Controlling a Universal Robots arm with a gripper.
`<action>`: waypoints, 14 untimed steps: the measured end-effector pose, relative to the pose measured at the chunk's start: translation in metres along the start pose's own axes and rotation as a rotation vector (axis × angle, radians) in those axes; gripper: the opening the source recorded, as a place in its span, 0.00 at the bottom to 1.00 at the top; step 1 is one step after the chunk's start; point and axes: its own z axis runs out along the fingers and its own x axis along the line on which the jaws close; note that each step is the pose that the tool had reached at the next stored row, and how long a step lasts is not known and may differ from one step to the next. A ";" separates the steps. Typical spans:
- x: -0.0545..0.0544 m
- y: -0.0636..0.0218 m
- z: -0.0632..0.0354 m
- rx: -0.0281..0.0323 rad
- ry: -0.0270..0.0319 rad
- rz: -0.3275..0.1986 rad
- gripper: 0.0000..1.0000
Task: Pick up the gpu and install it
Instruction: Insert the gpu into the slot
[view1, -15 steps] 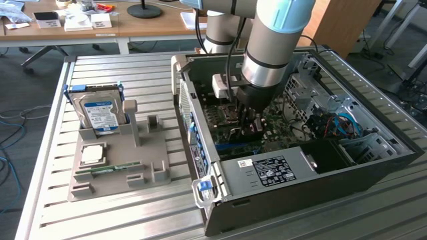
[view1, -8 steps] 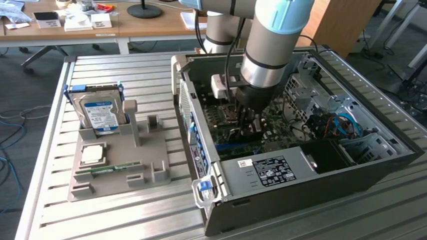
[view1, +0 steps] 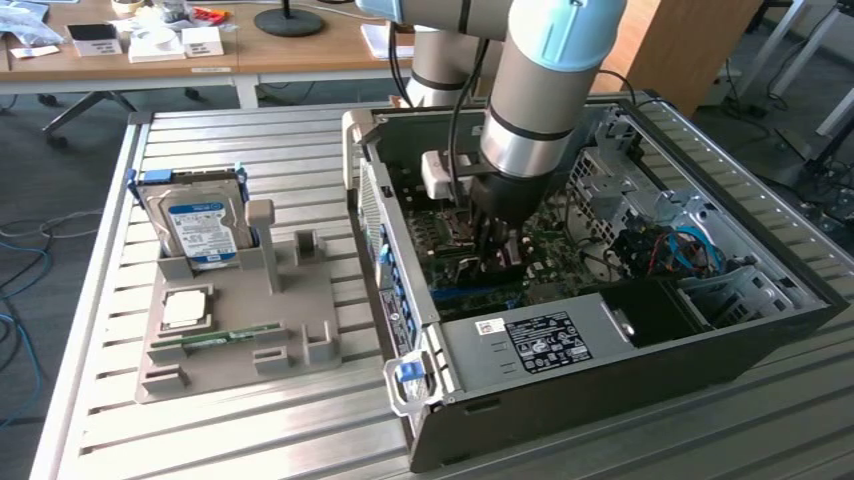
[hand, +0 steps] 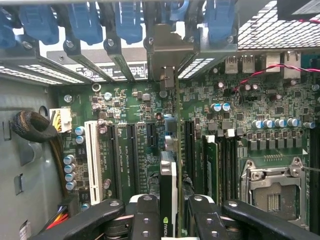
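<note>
I am looking at the exterior view, and the arm (view1: 534, 100) is reaching down from the upper middle of the frame into the open computer case (view1: 601, 400). The case is lying on its side on the slatted metal table (view1: 267, 430), toward the exterior view's right. The arm's end is sitting deep inside the case, beside the power supply (view1: 541, 345) with its white label. From this side the arm is hiding what it is carrying.

The wrist view is showing me that part. The gripper (hand: 172, 222) is clamping its black fingers (hand: 145, 220) on the gpu (hand: 168, 185), one finger on each flat side. I am seeing the card edge-on, as a thin strip standing upright over the green motherboard (hand: 125, 100), between the long black slots. Its silver end plate (hand: 167, 50) is touching the row of back openings, under the blue clips (hand: 85, 22). I cannot tell if the card is pushed all the way into a slot.

The wrist view is also showing a white slot (hand: 91, 155), an empty chip socket (hand: 272, 192) and a twisted red and black wire (hand: 265, 72).

Back in the exterior view, a gray holder (view1: 227, 360) is sitting on the table toward the exterior view's left, well apart from the arm. A hard drive (view1: 200, 225) is standing in it, a square processor chip (view1: 184, 307) is lying flat below that, and a green memory stick (view1: 220, 338) is lying near the chip.
</note>
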 end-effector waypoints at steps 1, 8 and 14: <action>0.000 0.0000 0.0001 0.0001 -0.0002 0.000 0.27; 0.000 -0.0001 0.0002 0.0002 -0.0003 0.000 0.27; 0.000 -0.0002 -0.0063 0.0003 -0.0010 0.000 0.27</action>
